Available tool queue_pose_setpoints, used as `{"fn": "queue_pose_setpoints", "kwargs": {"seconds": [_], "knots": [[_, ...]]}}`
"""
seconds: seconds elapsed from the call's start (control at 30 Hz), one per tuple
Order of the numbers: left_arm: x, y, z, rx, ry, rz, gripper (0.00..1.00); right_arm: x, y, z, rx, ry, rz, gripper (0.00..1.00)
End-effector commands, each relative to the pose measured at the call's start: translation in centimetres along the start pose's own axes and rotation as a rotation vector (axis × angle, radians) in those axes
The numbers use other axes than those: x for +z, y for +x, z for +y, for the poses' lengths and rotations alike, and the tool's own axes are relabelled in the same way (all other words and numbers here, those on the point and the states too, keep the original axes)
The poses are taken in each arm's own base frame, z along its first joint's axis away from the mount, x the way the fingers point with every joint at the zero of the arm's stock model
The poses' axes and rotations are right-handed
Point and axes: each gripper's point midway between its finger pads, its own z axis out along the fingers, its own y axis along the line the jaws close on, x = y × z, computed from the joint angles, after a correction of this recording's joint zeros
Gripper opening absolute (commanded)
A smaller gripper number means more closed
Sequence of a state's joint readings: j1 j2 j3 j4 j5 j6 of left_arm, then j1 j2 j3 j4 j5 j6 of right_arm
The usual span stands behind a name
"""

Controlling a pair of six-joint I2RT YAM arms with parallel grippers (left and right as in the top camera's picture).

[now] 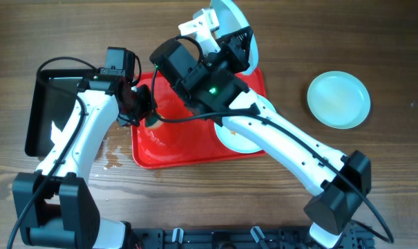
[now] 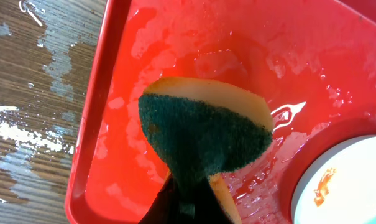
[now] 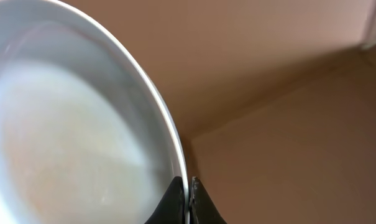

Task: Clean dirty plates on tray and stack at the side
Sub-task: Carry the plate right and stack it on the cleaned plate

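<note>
Overhead: the tray [image 1: 188,149] lies mid-table, its long axis running left to right. My right jaws pinch the raised plate [image 1: 231,19] over the tray's far edge, tipped nearly on edge. A second plate [image 1: 235,140] lies flat in the tray's near right part. A third plate [image 1: 338,99] sits on the table [image 1: 374,41], well right.

Left wrist: my left jaws are pressed onto a sponge [image 2: 200,134], green side facing me, over the wet tray [image 2: 206,43]. The second plate [image 2: 346,180] shows an orange smear.

Right wrist: the raised plate's [image 3: 69,137] rim is nipped between the right jaws.
</note>
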State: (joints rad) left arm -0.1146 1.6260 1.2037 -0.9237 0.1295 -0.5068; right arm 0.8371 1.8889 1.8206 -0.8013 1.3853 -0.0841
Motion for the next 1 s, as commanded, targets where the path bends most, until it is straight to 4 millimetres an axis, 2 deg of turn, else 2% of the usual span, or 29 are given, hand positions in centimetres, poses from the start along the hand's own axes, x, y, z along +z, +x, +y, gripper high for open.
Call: {"fn": "queue_pose_setpoints", "kwargs": {"seconds": [0.0, 0.13, 0.2, 0.33, 0.43, 0.5, 0.53, 0.57, 0.7, 0.83, 0.97], "knots": [[0.1, 0.3, 0.1, -0.002, 0.000, 0.021, 0.04, 2.5, 1.6, 2.1, 0.165, -0.183, 0.079, 0.04], [0.1, 0.3, 0.1, -0.003, 0.000, 0.021, 0.04, 6.1, 5.7, 3.3, 0.282, -0.334, 0.268, 0.04], [0.1, 0.3, 0.1, -0.002, 0.000, 0.021, 0.04, 8.5, 8.8, 3.3, 0.404, -0.411, 0.422, 0.04], [0.1, 0.2, 0.1, -0.003, 0.000, 0.020, 0.04, 12.2, 13.1, 2.9, 0.635, -0.580, 0.659, 0.04], [0.1, 0.2, 0.1, -0.003, 0.000, 0.020, 0.04, 14.8, 16.1, 1.8, 0.798, -0.711, 0.790, 0.04], [0.1, 0.3, 0.2, -0.003, -0.001, 0.021, 0.04, 16.6, 18.9, 0.7, 0.880, -0.715, 0.862, 0.04], [0.1, 0.3, 0.2, -0.002, -0.001, 0.021, 0.04, 18.1, 22.1, -0.7, 0.927, -0.662, 0.922, 0.04], [0.1, 0.3, 0.2, -0.002, -0.001, 0.021, 0.04, 18.8, 23.9, -1.2, 0.943, -0.633, 0.954, 0.04], [0.1, 0.2, 0.1, -0.003, 0.000, 0.020, 0.04, 20.0, 30.3, -2.3, 1.006, -0.603, 1.071, 0.04], [0.1, 0.2, 0.1, -0.002, 0.002, 0.017, 0.04, 20.0, 33.7, -1.6, 1.088, -0.664, 1.122, 0.04], [0.1, 0.3, 0.2, -0.003, -0.001, 0.021, 0.04, 20.2, 37.1, -1.5, 1.140, -0.617, 1.168, 0.04]]}}
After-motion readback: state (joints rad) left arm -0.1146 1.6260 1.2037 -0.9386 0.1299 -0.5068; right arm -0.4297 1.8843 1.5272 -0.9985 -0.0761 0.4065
